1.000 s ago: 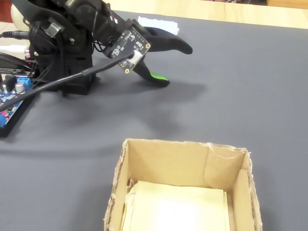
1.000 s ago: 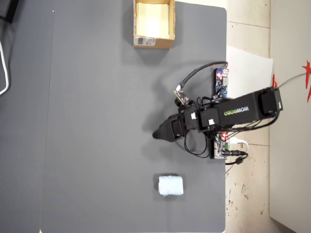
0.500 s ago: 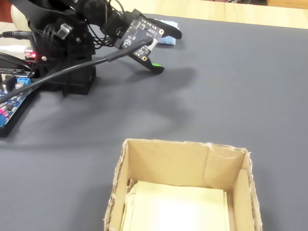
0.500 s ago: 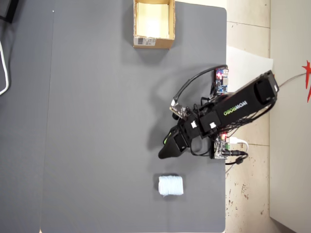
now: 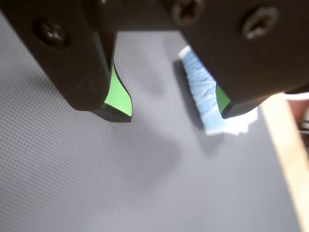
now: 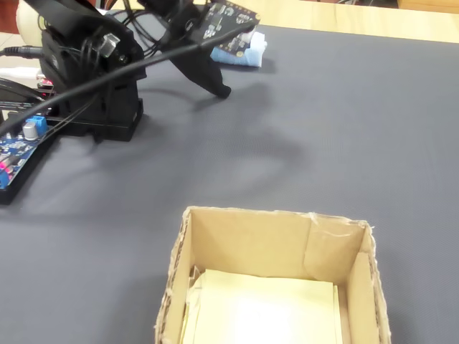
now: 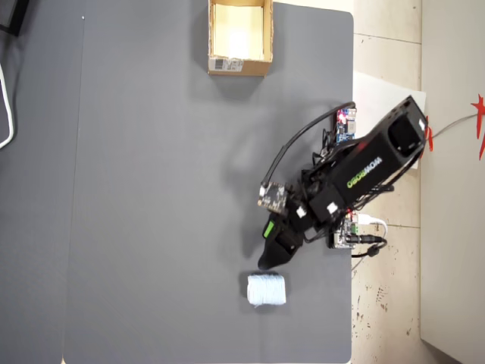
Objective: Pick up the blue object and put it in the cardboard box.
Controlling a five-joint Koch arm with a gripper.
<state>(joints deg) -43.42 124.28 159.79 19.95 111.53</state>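
Overhead view: the black arm (image 7: 356,173) reaches from the right side of the dark gray counter (image 7: 151,189) down toward the pale blue roll (image 7: 266,290). The pincer (image 7: 271,258) hangs just above the roll in this view, very near it but not touching. The roll lies on the counter near the bottom edge of the picture. The cardboard box (image 7: 239,37) sits at the top edge, well apart from the roll and the arm, with its pale yellow inside showing and a white label (image 7: 227,66) on the side facing the arm. In the wrist view the pincer (image 5: 171,108) is open, with a wide gap between its two black jaws, and each jaw has a green pad (image 5: 118,94) on its inner face. The blue roll (image 5: 205,96) sits past the right jaw, partly hidden behind it, not between the jaws. In the fixed view the box (image 6: 272,279) is up close at the bottom, and the roll (image 6: 244,50) lies far back on the counter, partly covered by the arm (image 6: 93,64). A small blue circuit board (image 6: 18,143) lies at the left beside the arm's base.
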